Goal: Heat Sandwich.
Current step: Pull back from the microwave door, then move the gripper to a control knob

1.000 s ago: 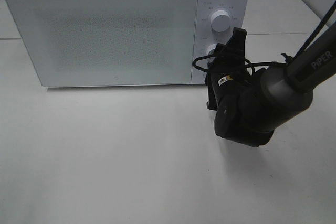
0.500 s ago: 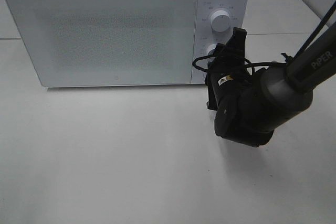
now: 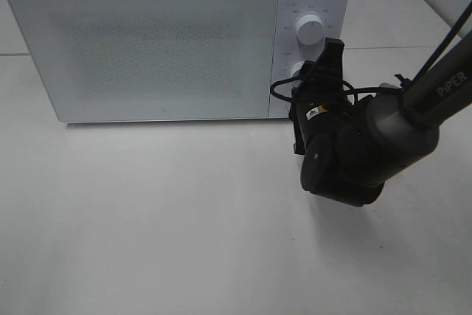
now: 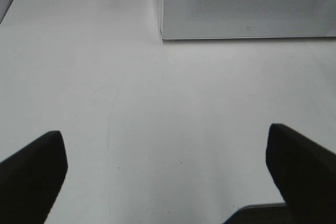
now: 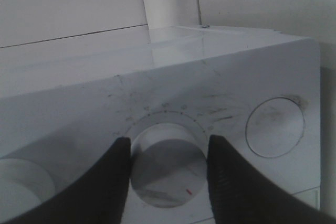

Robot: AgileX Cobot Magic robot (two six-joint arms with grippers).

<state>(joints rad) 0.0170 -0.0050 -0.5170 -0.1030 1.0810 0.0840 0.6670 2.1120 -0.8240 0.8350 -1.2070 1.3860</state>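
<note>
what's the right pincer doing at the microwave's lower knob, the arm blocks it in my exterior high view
Observer: In the right wrist view the right pincer has a finger pressed against each side of the lower knob, gripping it.
Operator: where's the left pincer, i can't see it at all
Observer: The left wrist view shows the left pincer open above the table, facing the microwave with its door closed.
</note>
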